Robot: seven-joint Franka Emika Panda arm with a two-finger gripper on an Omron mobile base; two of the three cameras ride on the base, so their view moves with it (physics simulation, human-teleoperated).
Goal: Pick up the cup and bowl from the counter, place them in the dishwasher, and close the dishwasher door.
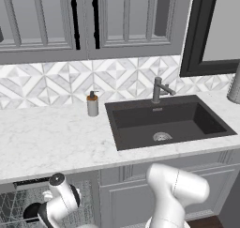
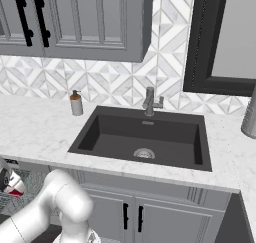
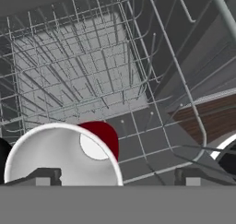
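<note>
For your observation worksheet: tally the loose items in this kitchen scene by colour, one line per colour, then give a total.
Red: 1, the cup lying in the dishwasher rack
Black: 1, the bowl in the rack
Grey: 2, the soap dispenser and the canister on the counter
Total: 4

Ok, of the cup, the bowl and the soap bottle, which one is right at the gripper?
The cup: red with a white inside, it sits between the open gripper's fingertips in the dishwasher rack. The soap bottle stands up on the counter.
</note>
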